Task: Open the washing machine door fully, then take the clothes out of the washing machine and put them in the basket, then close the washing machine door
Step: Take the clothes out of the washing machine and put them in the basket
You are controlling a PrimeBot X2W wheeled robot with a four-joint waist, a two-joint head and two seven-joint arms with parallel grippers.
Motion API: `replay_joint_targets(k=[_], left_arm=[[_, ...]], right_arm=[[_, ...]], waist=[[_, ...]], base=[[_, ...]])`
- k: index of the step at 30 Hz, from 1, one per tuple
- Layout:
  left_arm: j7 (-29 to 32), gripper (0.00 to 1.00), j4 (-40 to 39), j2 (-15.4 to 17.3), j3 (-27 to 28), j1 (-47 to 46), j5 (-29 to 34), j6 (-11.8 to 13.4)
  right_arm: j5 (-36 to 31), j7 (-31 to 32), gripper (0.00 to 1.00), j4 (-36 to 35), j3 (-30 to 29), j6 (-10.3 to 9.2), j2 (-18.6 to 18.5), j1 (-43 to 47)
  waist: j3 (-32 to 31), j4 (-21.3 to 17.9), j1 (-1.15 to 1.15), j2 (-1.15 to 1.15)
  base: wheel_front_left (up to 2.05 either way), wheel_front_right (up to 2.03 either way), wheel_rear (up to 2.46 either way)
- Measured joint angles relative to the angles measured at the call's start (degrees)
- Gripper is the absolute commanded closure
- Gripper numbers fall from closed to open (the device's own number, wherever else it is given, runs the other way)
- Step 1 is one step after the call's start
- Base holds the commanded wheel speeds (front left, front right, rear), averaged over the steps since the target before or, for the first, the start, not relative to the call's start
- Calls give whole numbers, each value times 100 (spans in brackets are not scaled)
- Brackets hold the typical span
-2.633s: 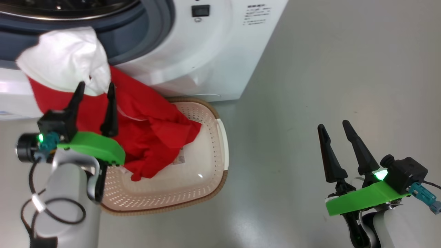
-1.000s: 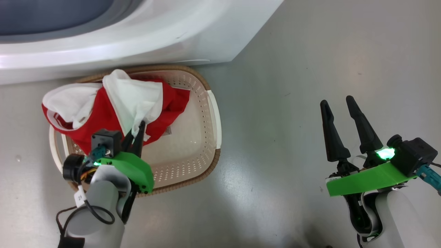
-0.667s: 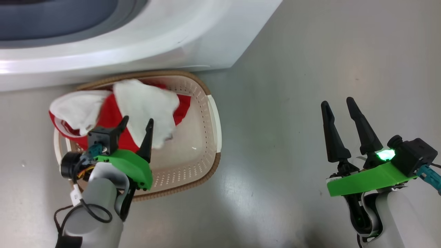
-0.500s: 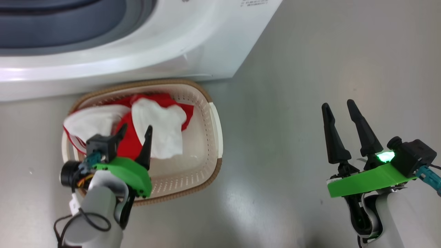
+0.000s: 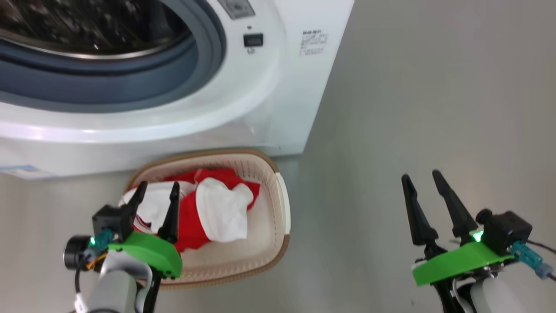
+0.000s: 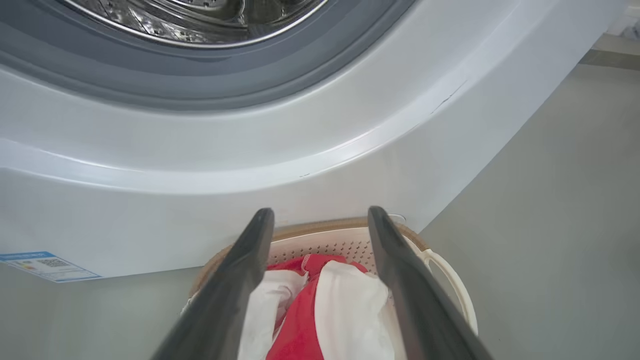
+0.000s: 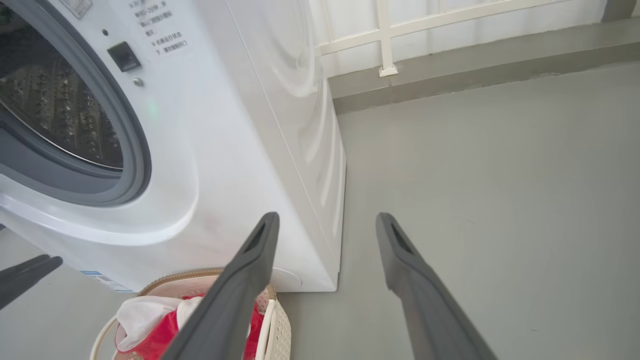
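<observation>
Left fingers and right fingers gape empty; washing machine label unreadably small.

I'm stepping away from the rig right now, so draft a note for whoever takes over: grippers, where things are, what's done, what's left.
Left gripper: open, empty, over the basket.
Right gripper: open, empty, over bare floor.
Clothes: red and white, in the basket, on the floor before the washing machine.
Done: machine open; visible drum holds no clothes.
Left: check the drum, close the door.
</observation>
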Motion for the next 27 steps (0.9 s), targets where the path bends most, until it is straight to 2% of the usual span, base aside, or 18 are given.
replay_joint_targets(k=[9, 17, 27], left_arm=[[0, 0, -1003, -32, 282, 972, 328, 0], [0, 0, -1885, -37, 428, 1836, 366, 0], [0, 0, -2564, -36, 633, 2670, 326, 0]], right_arm=[[-8, 0, 0, 119, -14, 0, -102, 543], [52, 0, 0, 120, -14, 0, -238, 949], [104, 0, 0, 53, -81, 0, -377, 1419]], waist=[[-878, 151, 0, 0], [-1564, 263, 0, 0], [-2119, 380, -1, 0]], base=[[0, 0, 0], [0, 0, 0], [0, 0, 0]])
